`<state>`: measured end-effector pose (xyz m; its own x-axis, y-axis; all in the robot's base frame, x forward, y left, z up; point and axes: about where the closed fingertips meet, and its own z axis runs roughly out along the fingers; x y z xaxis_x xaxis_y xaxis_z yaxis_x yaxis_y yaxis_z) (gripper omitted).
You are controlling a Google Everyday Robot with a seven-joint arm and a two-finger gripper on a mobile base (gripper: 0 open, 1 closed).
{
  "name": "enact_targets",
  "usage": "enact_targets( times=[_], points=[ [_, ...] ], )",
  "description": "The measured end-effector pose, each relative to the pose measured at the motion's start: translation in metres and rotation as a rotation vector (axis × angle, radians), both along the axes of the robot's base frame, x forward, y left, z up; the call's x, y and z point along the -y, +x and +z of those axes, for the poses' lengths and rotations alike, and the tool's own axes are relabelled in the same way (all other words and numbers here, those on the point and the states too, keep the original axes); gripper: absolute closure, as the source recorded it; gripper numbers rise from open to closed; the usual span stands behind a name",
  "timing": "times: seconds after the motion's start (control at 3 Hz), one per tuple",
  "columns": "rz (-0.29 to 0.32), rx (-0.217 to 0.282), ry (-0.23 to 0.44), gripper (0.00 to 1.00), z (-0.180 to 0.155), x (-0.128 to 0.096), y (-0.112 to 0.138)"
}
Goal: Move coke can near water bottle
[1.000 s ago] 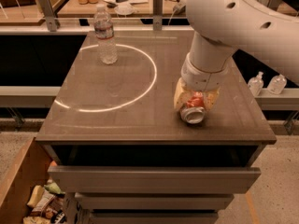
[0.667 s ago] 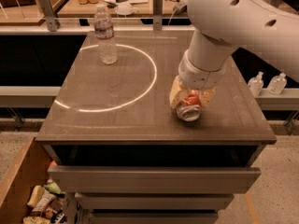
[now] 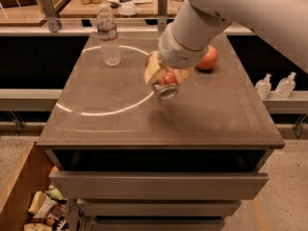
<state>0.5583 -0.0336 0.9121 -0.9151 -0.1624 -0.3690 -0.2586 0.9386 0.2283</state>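
Lying well below and left of the water bottle (image 3: 109, 36), an open box (image 3: 19, 196) holds assorted packets. Water bottle stands upright on the table (image 3: 226, 124), white cap on, label band around its upper part. Right of the water bottle and nearer the camera, the gripper (image 3: 168, 75) is clamped on the coke can (image 3: 166, 89); can is tipped on its side, silver end facing the camera, and appears raised off the tabletop with a shadow beneath. Can and bottle are apart. Further right of the bottle, a red apple (image 3: 208, 59) rests on the table. Far right, two small pump bottles (image 3: 275, 84) stand on a ledge beyond the table edge
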Motion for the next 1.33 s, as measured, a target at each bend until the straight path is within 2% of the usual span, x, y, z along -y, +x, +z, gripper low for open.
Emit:
enact_targets(
  times=[0.33, 0.67, 1.0, 1.33],
  points=[
    [0.065, 0.069, 0.075, 1.00, 0.005, -0.061, 0.028],
    [0.080, 0.112, 0.109, 1.00, 0.003, -0.097, 0.048],
    [0.051, 0.152, 0.098, 1.00, -0.003, -0.128, 0.090],
    [-0.001, 0.162, 0.065, 1.00, -0.013, -0.132, 0.123]
  ],
)
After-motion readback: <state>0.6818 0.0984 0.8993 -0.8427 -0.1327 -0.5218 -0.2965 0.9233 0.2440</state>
